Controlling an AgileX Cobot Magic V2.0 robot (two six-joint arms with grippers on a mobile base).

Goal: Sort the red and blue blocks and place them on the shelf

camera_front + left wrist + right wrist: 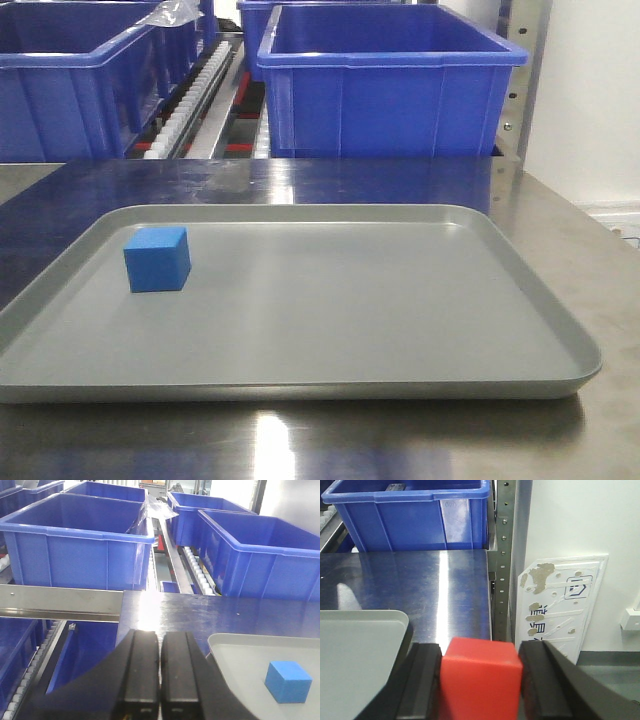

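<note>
Closest to the left wrist camera, the left gripper (160,639) has its two black fingers (141,670) pressed flat together with nothing between them. It hangs by the left edge of the steel tabletop (200,612). Just beyond it, the brushed front rail (60,602) of the shelf (171,560) runs off to the left. Behind that rail stand large blue bins (75,545) with white roller tracks (197,570) between the rows.

Right of those fingers lies the flat grey tray (350,300), set on the tabletop in front of the bins. The blue block (157,259) rests flat on the tray's floor in its far left part, near the left rim but not touching it.

Further right, past the tray's right corner, the right gripper (480,650) clamps the red block (479,680) between its two black fingers (422,680), one pad against each side face. Whether the cube rests on the steel or hangs above it cannot be told from the wrist view. Beyond it the tabletop runs up to one more blue bin. To the right stand a perforated metal post (502,555) and a white panel (560,605) leaning on the wall.
</note>
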